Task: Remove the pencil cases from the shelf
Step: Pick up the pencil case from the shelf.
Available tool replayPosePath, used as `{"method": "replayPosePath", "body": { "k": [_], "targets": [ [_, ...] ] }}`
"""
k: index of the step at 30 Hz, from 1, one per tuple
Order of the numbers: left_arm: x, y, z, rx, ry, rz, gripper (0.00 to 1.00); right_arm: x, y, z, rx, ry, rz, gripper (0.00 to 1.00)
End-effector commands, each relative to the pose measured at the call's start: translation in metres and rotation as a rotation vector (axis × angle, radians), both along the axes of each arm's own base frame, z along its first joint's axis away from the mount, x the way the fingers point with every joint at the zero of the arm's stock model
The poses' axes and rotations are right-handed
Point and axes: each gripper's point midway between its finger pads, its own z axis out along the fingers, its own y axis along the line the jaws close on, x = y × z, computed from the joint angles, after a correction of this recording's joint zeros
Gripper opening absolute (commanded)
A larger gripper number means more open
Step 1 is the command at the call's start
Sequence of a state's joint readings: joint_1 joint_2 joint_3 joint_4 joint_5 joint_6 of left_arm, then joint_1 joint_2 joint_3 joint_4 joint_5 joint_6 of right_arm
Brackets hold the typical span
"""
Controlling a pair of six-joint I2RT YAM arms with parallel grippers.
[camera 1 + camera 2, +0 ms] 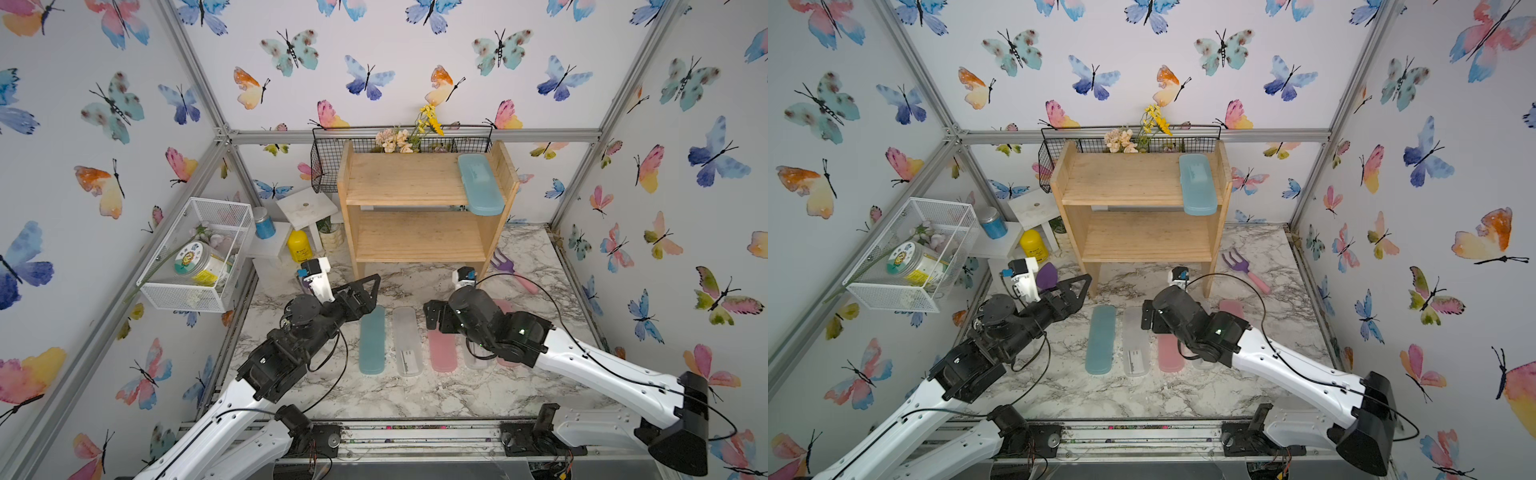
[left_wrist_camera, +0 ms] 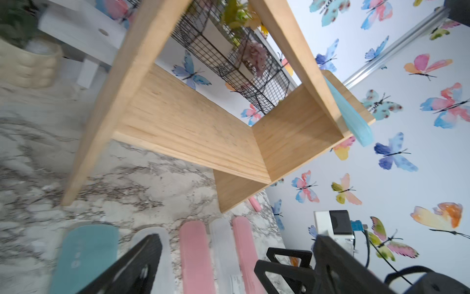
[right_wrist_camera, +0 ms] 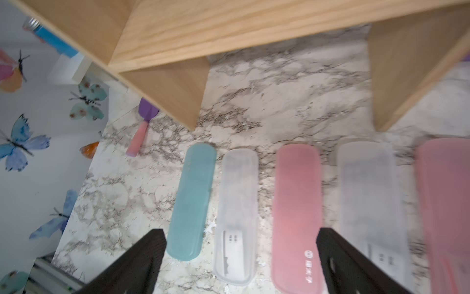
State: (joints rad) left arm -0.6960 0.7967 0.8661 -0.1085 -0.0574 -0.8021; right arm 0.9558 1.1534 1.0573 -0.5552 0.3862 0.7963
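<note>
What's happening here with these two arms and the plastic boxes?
Two robot arms are clearing pencil cases off the wooden shelf. Five lie in a row on the marble table; one teal case sits on the top tier. The left pincer and right pincer are both open, holding nothing.

Left arm [image 1: 232,411] enters at the lower left of the frame in both top views and runs up and right toward centre, elbow bent. Left gripper [image 1: 368,297] points to the upper right, jaws spread wide. Right arm [image 1: 602,370] enters at the lower right and runs up and left toward centre. Right gripper [image 1: 432,318] sits just right of centre, angled downward; the right wrist view shows its jaws wide apart.
</note>
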Motion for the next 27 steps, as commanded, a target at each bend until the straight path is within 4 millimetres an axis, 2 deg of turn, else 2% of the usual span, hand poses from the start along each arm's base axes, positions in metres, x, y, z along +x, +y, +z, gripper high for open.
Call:
{"method": "replayPosePath", "body": {
  "k": [1,4,7,10,14,18,24,27],
  "targets": [
    [0.0,-0.051,0.051,-0.141,-0.06,-0.219,0.99,-0.002,-0.059,-0.001,-0.119,0.009,-0.087,0.99],
    [0.012,-0.084,0.075,-0.206,-0.065,-0.289,0.99,0.009,-0.087,-0.004,-0.127,0.051,-0.13,0.99],
    [0.028,-0.117,0.095,-0.224,-0.06,-0.325,0.99,0.016,-0.102,-0.016,-0.134,0.115,-0.14,0.99],
    [0.045,-0.146,0.104,-0.25,-0.026,-0.361,0.99,0.02,-0.108,-0.012,-0.121,0.088,-0.149,0.99],
    [0.063,-0.174,0.112,-0.302,-0.005,-0.393,0.99,0.028,-0.124,-0.002,-0.11,0.051,-0.175,0.99],
    [0.082,-0.197,0.116,-0.334,0.018,-0.41,0.99,0.033,-0.136,-0.009,-0.11,0.077,-0.18,0.99],
    [0.103,-0.223,0.124,-0.362,0.038,-0.429,0.99,0.035,-0.136,-0.022,-0.092,0.096,-0.16,0.99],
    [0.111,-0.231,0.121,-0.366,0.059,-0.424,1.0,0.036,-0.137,-0.025,-0.097,0.107,-0.152,0.99]
  ]
}}
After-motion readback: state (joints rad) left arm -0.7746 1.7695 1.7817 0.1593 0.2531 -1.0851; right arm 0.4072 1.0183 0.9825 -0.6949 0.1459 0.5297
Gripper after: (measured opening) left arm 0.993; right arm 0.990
